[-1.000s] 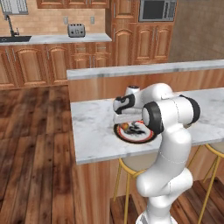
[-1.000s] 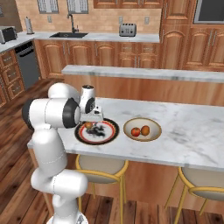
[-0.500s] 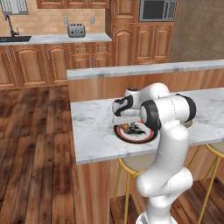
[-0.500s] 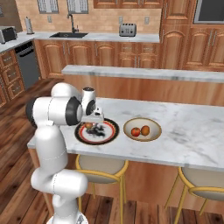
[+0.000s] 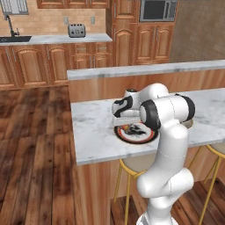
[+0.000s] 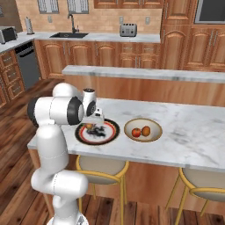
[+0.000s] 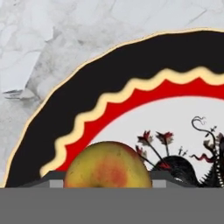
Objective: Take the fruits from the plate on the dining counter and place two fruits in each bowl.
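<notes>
From the right base view I see the gripper (image 6: pixel 95 124) lowered onto the left part of the plate (image 6: pixel 110 136), which sits on the dining counter (image 6: pixel 184 132). A small fruit (image 6: pixel 89 126) lies on the plate directly at the fingers. The hand view shows this yellow-orange, red-blushed fruit (image 7: pixel 107 167) between the two finger tips, resting on the plate's red band (image 7: pixel 131 105); the jaws appear closed against it, though contact is hidden at the frame edge, so I cannot tell for certain. The tan bowl (image 6: pixel 143 130), just right of the plate, holds a red apple (image 6: pixel 136 132) and an orange fruit (image 6: pixel 146 130).
</notes>
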